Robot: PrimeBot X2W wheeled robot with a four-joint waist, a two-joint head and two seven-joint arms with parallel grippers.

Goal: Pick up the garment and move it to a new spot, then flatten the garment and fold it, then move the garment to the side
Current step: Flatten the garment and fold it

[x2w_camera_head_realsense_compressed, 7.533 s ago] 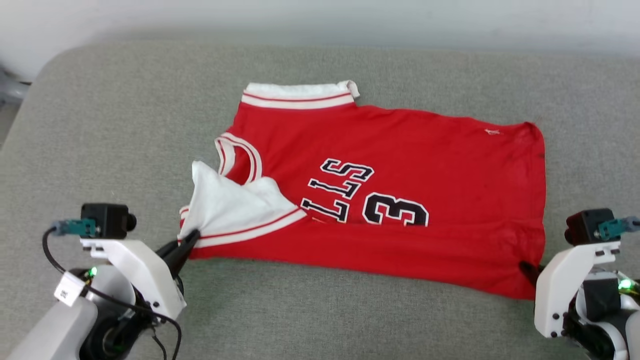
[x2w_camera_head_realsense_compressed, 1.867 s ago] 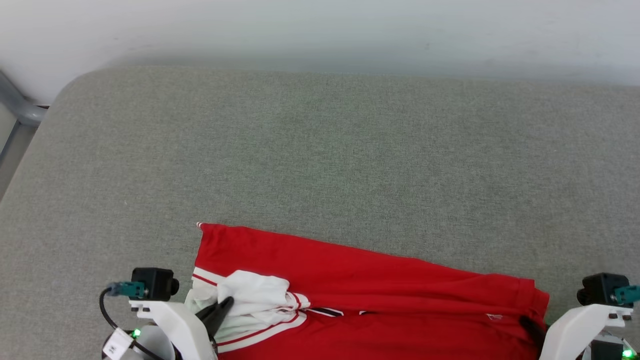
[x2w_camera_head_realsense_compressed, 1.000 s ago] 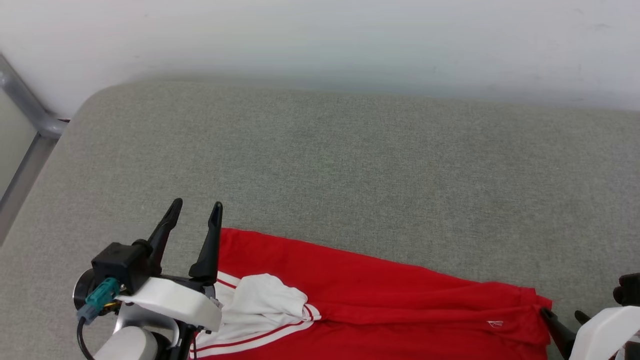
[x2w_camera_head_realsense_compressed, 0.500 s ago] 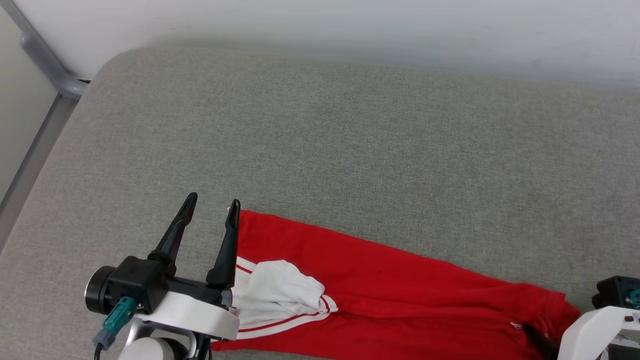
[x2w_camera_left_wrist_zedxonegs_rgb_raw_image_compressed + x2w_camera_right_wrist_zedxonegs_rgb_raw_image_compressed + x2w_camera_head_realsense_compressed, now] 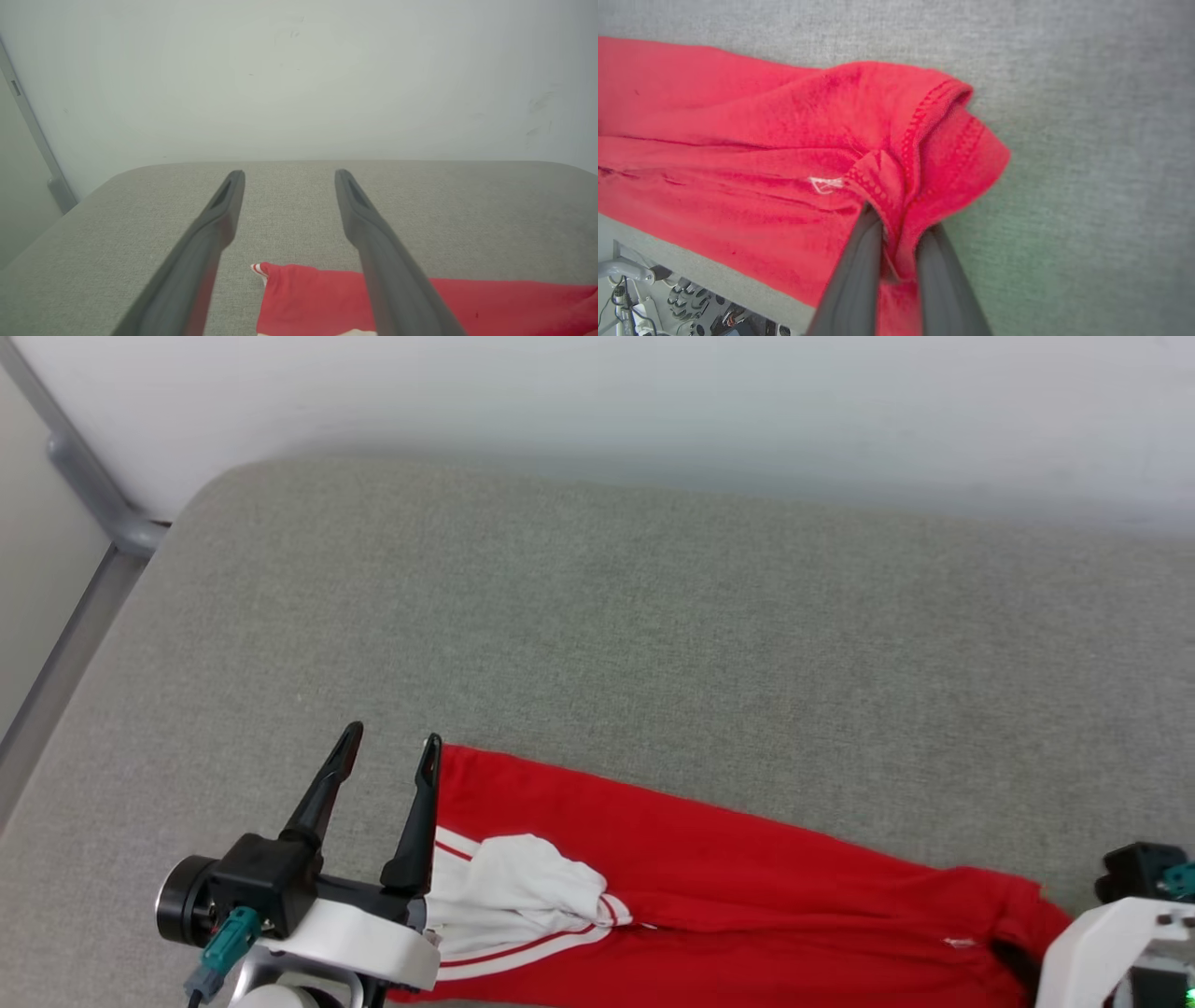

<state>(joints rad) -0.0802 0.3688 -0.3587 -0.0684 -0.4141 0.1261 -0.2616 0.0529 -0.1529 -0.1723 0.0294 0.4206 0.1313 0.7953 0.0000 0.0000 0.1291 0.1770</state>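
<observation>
left gripper (image 5: 390, 739) sits up near the left end of the garment (image 5: 747, 887), and its two long dark fingers are spread wide with nothing between them. the tips point toward the pale wall (image 5: 597, 401) at the back. from the left wrist view you look straight out between those fingers across the grey bench (image 5: 597, 644). the garment's red corner lies low beneath them, but whether a finger touches the cloth, i cannot tell.

the garment itself stretches out as a long red folded band along the near side of the bench, running from one gripper to the other. a white sleeve (image 5: 513, 901) is bunched on top near the left end, its red-striped trim curling along the lower side.

over on the right, the right gripper (image 5: 896, 224) is clamped on the garment's end. the right wrist view shows the two fingers drawn close with the stitched red hem (image 5: 924, 140) pinched between them and the cloth puckering up around the grip. a small white mark (image 5: 824, 184) sits just beside that pinch. a grey metal rail (image 5: 84, 476) runs down past the bench's far-left corner.
</observation>
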